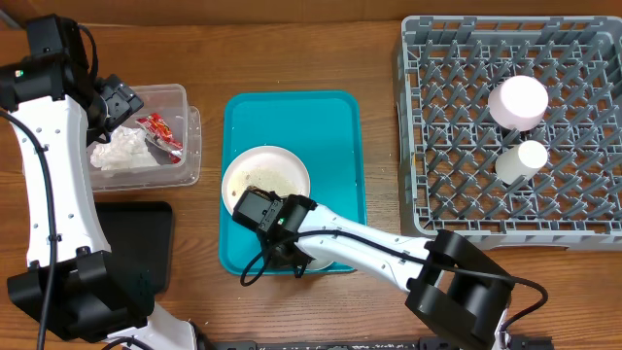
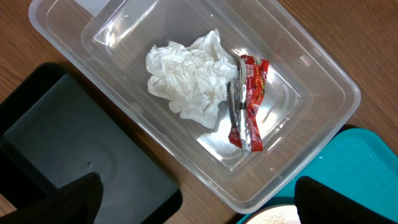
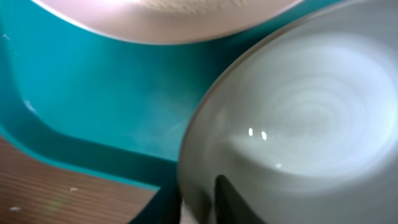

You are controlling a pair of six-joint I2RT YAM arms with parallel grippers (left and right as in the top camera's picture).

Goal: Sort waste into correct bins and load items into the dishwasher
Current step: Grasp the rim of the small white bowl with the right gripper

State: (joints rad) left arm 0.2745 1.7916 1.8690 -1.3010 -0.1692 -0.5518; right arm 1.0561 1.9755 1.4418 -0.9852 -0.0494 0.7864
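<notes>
My right gripper (image 1: pixel 288 255) is down at the near end of the teal tray (image 1: pixel 335 126), shut on the rim of the pale bowl (image 3: pixel 298 118); one finger (image 3: pixel 227 199) sits inside the bowl, the other outside. From overhead the bowl (image 1: pixel 318 262) is mostly hidden by the arm. Beside it lies the white plate (image 1: pixel 265 180) with brown scraps. The clear tub (image 1: pixel 180 107) holds the crumpled napkin (image 2: pixel 186 78) and the red-and-white wrapper (image 2: pixel 249 102). My left gripper (image 2: pixel 211 211) hangs open above the tub's near edge, holding nothing.
The black tray (image 1: pixel 131 243) lies in front of the tub. The grey dish rack (image 1: pixel 437 194) stands at the right, holding the pink saucer (image 1: pixel 518 100) and the white cup (image 1: pixel 522 160). My right arm stretches across the table's front.
</notes>
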